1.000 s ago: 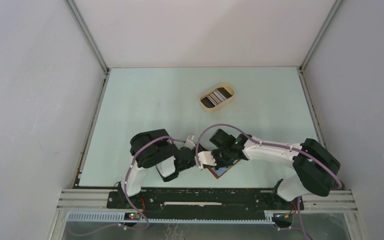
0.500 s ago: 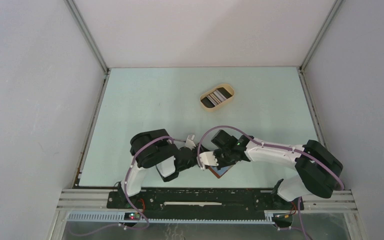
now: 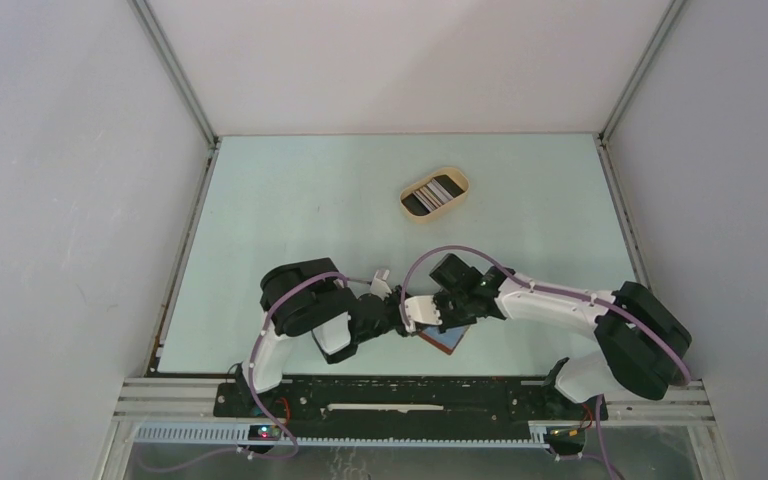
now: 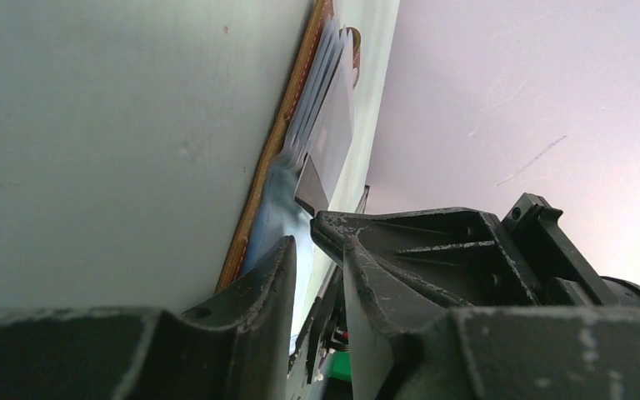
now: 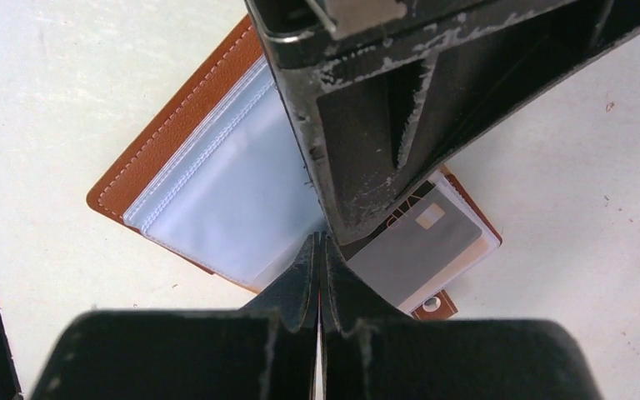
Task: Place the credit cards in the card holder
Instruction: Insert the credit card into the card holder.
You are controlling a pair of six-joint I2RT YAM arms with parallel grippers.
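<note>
The card holder (image 5: pixel 175 125) lies open on the table, brown leather with clear sleeves, near the front edge (image 3: pixel 448 340). A grey credit card (image 5: pixel 421 246) rests on its right half, partly under a finger (image 5: pixel 367 125) of my left gripper. In the left wrist view the card holder (image 4: pixel 279 146) shows edge-on with that grey card (image 4: pixel 335 133) standing off it. My left gripper (image 4: pixel 302 232) is slightly open with nothing between its fingers. My right gripper (image 5: pixel 318 242) is shut, its tips on the clear sleeve. Both grippers (image 3: pixel 400 318) (image 3: pixel 423 311) meet above the holder.
A beige oval tray (image 3: pixel 406 205) with several more credit cards (image 3: pixel 434 190) stands at the back, right of centre. Grey walls close the table in on three sides. The rail with the arm bases (image 3: pixel 410 395) runs along the near edge.
My left gripper's jaws have parted a little. The right gripper has shifted slightly to the right and away, and more of the card holder shows below it.
</note>
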